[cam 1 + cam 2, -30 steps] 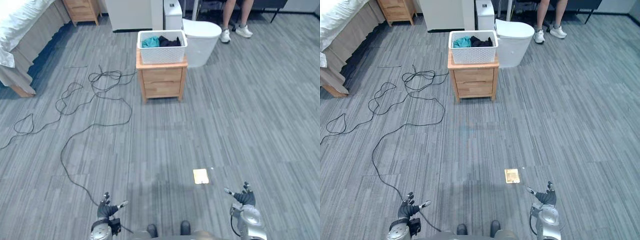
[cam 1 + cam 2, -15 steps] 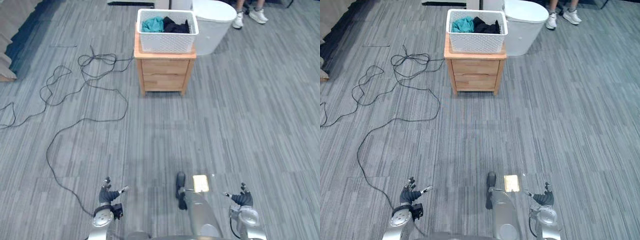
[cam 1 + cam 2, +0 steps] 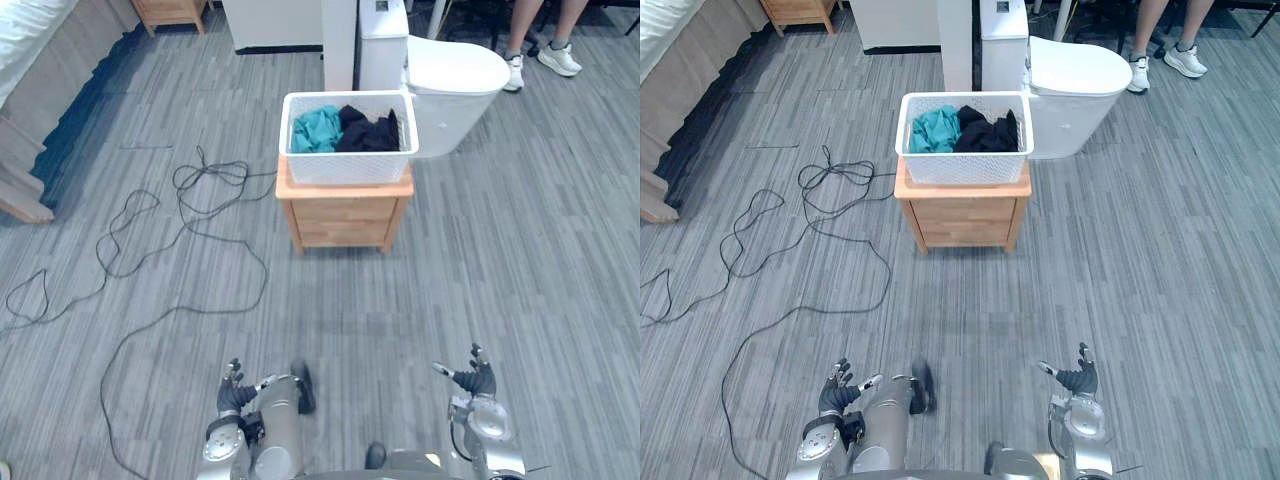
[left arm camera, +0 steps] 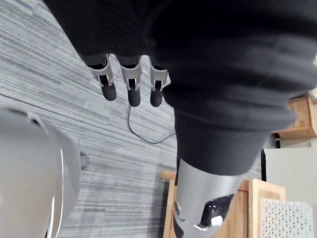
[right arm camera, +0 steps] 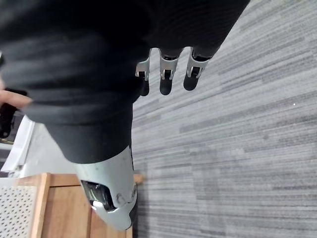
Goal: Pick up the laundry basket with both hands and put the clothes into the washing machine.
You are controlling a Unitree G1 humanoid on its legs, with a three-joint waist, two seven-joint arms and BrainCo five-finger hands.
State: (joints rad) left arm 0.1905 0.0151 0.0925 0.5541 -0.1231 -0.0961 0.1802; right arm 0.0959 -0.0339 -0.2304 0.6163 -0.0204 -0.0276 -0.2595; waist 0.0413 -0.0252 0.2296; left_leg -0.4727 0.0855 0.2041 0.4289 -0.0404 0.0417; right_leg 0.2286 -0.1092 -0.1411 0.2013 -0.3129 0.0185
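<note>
Fingers spread loosely on left hand (image 3: 233, 393) and right hand (image 3: 477, 381), both low and empty. White mesh basket (image 3: 348, 168) with teal and black clothes (image 3: 345, 130) sits on wooden nightstand (image 3: 345, 213), well ahead. Left wrist view: fingers (image 4: 130, 88) straight, slightly apart. Right wrist view: fingers (image 5: 166, 74) likewise.

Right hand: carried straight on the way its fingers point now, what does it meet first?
Way looks free nearby: the open right hand shows against the grey floor, right of the wooden nightstand and its white laundry basket. What it would meet first can't be told; its exact heading and the depth are unclear.
</note>
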